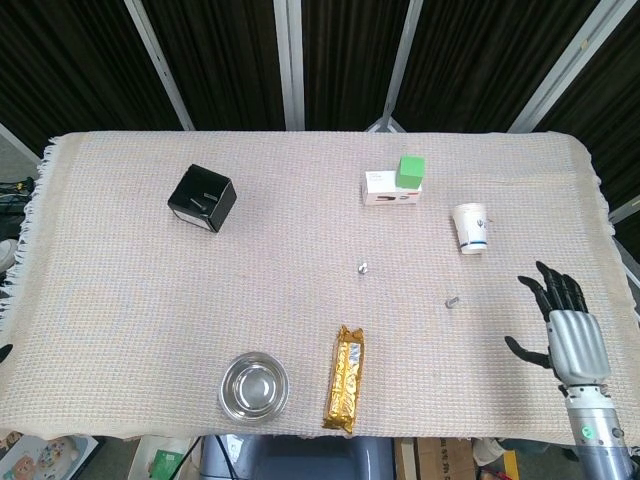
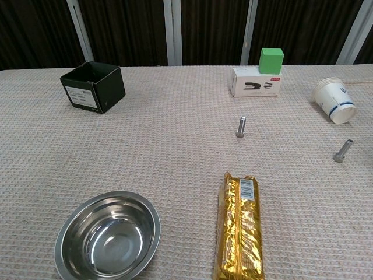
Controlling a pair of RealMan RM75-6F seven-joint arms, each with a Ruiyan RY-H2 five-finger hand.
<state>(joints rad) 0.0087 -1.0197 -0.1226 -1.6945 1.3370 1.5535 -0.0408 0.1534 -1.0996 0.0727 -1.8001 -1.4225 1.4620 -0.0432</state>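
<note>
Head view: right robot hand (image 1: 568,335) low at the right edge of the table (image 1: 120,300), fingers spread and apart, holding nothing, palm down over the woven cloth. Nearest to it, up and to its left, a small bolt (image 1: 452,300) lying on the cloth, well apart from the fingertips. Farther ahead of the robot hand and slightly left, a paper cup (image 1: 471,228) on its side. Beyond that, farther left and toward the back, a white stapler box (image 1: 385,190) with a green block (image 1: 411,170) sitting on its right end. A second bolt (image 1: 364,267) well to the left of the robot hand, near mid-table. Down and far left, a gold snack bar (image 1: 345,378) near the front edge, a steel bowl (image 1: 254,387) just beyond it, and a black box (image 1: 202,198) far across toward the back left. Nothing between the robot hand and the nearest bolt but bare cloth. Left robot hand out of sight but for a fingertip at the left edge.

Chest view: no robot hand visible. Bolt (image 2: 343,150) at the right, paper cup (image 2: 334,100) behind it, second bolt (image 2: 240,126) mid-table, stapler box (image 2: 257,81) and green block (image 2: 271,60) at the back, snack bar (image 2: 239,227) and bowl (image 2: 108,235) in front, black box (image 2: 93,86) at the back left.
</note>
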